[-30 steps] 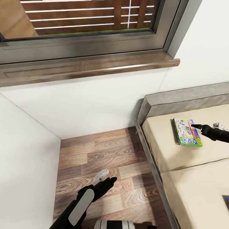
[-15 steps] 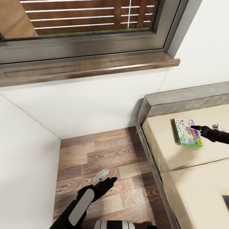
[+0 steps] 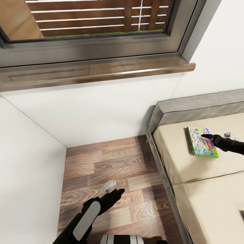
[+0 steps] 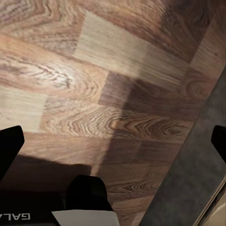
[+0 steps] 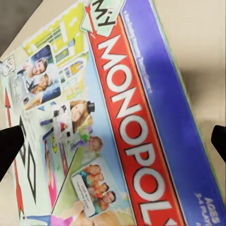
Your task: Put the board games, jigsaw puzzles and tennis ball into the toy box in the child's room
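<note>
My right hand (image 3: 204, 136) hangs open over the Monopoly box (image 3: 201, 142) on the bed (image 3: 176, 159); flat lid, so I risk sliding it; left hand (image 3: 117, 193) idles open.

The floor (image 3: 112, 169) is laid in wood-grain planks of mixed brown tones with a soft satin sheen. The window sill (image 3: 98, 73) is shown in dark polished wood, and the window frame (image 3: 101, 47) in brushed grey metal. The walls (image 3: 101, 108) are rendered matt white. The mattress (image 3: 203, 183) is covered in smooth cream cloth, edged by a grey fabric bed frame (image 3: 196, 108). The Monopoly box (image 3: 202, 142) is printed glossy cardboard. The gripper fingers (image 3: 207, 136) are matt black.
</note>
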Tool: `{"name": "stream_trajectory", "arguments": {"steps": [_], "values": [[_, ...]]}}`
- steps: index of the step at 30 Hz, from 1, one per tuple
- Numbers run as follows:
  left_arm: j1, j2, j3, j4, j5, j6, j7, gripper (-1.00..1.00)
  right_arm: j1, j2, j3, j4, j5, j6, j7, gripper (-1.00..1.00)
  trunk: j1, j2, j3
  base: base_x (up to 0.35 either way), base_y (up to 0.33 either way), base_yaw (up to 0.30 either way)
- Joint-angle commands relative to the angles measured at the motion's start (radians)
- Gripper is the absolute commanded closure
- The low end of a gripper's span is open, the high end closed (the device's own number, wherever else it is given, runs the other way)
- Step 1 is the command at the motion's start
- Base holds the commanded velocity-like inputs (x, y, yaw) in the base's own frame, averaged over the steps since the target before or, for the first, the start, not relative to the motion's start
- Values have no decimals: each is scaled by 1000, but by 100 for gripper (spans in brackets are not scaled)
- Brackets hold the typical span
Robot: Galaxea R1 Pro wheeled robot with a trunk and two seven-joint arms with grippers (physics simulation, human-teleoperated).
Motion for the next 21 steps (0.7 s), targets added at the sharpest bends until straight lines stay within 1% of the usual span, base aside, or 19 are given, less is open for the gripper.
{"name": "stream_trajectory", "arguments": {"steps": [1, 8, 14, 21], "values": [[-1, 0, -1, -1, 10, 1, 9, -100, 0, 0, -3, 0, -8, 8, -2, -100, 0, 0, -1, 0, 0, 171], [-1, 0, -1, -1, 10, 1, 9, -100, 0, 8, -2, 0, -8, 8, 0, -100, 0, 0, -1, 0, 0, 230], [-1, 0, -1, -1, 10, 1, 9, -100, 0, 10, -2, 0, -7, 8, 3, -100, 0, 0, -1, 0, 0, 240], [-1, 0, -1, -1, 10, 1, 9, -100, 0, 11, -2, 0, -7, 8, 6, -100, 0, 0, -1, 0, 0, 100]]}}
